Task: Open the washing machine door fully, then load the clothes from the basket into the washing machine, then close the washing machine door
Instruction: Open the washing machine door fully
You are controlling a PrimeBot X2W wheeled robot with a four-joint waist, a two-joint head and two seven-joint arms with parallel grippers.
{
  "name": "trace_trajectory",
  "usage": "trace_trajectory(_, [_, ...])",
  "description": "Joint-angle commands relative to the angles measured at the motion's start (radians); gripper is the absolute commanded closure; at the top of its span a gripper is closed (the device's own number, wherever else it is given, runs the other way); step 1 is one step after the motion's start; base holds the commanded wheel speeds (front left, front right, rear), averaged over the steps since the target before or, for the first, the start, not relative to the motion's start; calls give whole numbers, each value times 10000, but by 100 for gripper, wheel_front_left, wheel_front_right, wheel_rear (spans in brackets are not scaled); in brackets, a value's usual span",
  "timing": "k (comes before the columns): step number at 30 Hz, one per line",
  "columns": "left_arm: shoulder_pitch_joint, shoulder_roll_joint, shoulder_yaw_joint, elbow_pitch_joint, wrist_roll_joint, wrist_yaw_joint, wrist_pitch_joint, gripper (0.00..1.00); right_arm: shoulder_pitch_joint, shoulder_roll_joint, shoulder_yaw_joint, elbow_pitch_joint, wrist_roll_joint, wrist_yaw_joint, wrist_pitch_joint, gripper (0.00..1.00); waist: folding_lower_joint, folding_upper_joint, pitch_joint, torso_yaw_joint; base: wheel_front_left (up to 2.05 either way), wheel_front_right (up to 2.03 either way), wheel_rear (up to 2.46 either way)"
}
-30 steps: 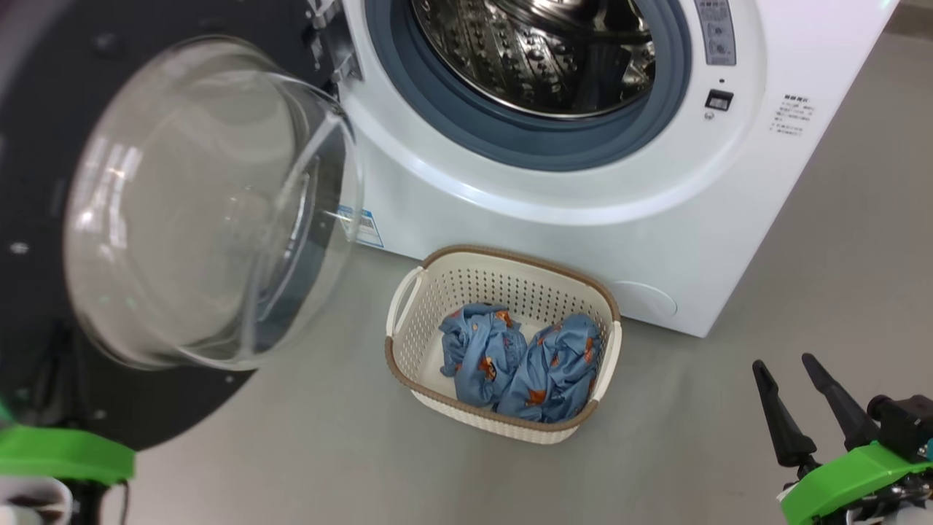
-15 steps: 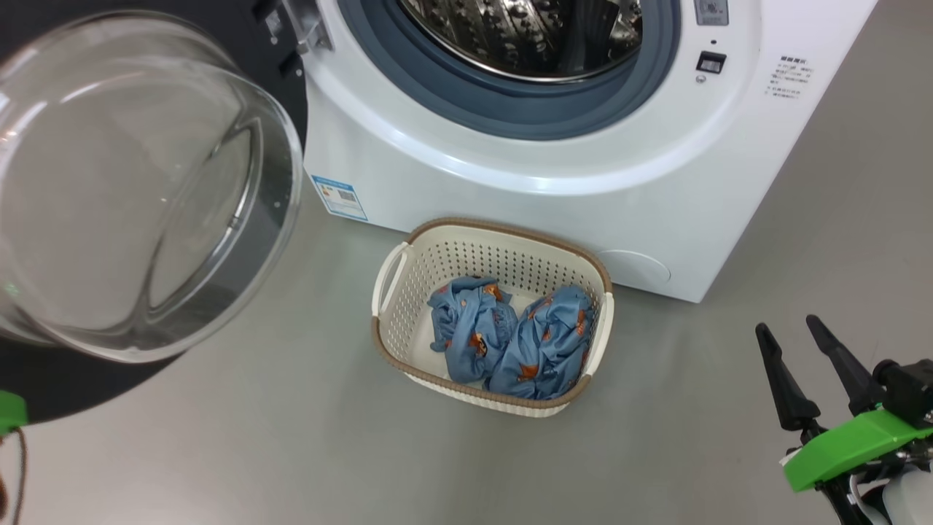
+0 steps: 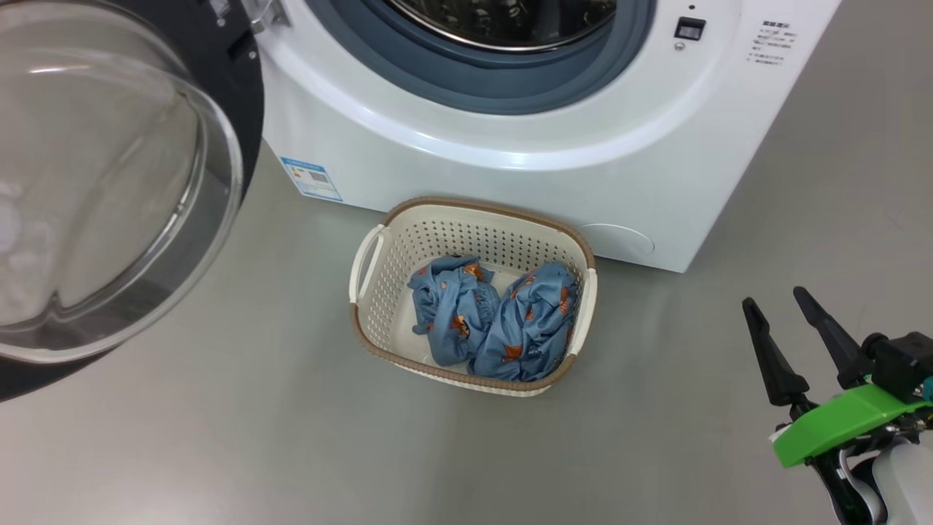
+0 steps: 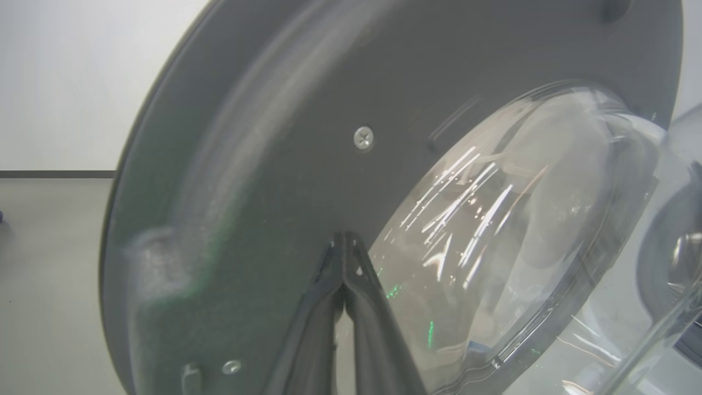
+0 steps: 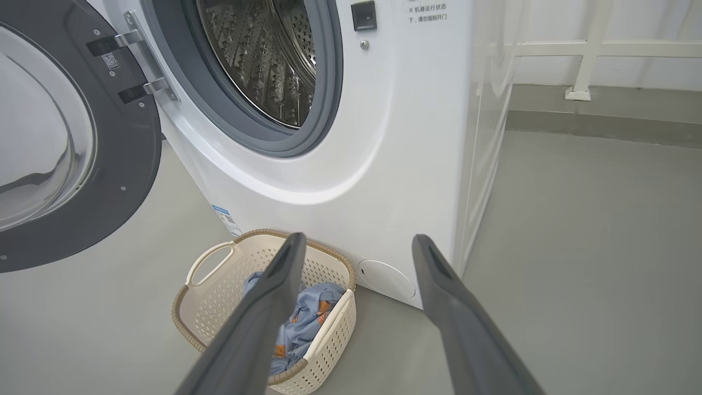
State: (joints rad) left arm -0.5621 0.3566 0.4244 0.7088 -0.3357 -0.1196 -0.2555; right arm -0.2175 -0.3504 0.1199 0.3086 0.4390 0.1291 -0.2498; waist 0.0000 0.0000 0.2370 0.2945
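Washing machine door (image 4: 263, 164) stands directly before my left gripper (image 4: 344, 240). Its two dark fingers are pressed together with nothing between them. The tips are at the dark inner face of the door, just beside the edge of the glass bowl (image 4: 493, 230); if they really touch the surface, I cannot tell.

My right gripper (image 3: 773, 297) is spread wide and holds nothing. It hangs above the grey floor (image 3: 219, 437), at the lower right in the head view, fingers pointing toward the washing machine (image 3: 510, 182).

To the left of this gripper, and well apart from it, the basket (image 3: 466, 206) stands on the floor, just in front of the machine's white front. The clothes (image 3: 496, 321) lie inside it as two blue bundles, side by side and touching.

Above the basket the steel drum (image 5: 263, 60) is exposed inside its grey-blue gasket (image 3: 481, 87). The door hangs open on the machine's left side.
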Motion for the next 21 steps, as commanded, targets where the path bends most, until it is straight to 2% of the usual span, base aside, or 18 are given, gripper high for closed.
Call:
trace_trajectory(1, [-311, 846, 430, -103, 116, -3, -62, 100, -165, -176, 244, -203, -82, 16, -120, 0, 0, 0, 59, -92, 0, 0, 0])
trace_trajectory(11, [-430, 1018, 873, 393, 566, -101, -62, 100, -275, -106, 463, -70, -21, 16, -120, 0, 0, 0, -108, -359, 0, 0, 0])
trace_trajectory(21, [833, 388, 754, -529, -113, -109, -62, 100, 161, 109, 509, -7, 123, 16, -120, 0, 0, 0, -792, -381, 0, 0, 0])
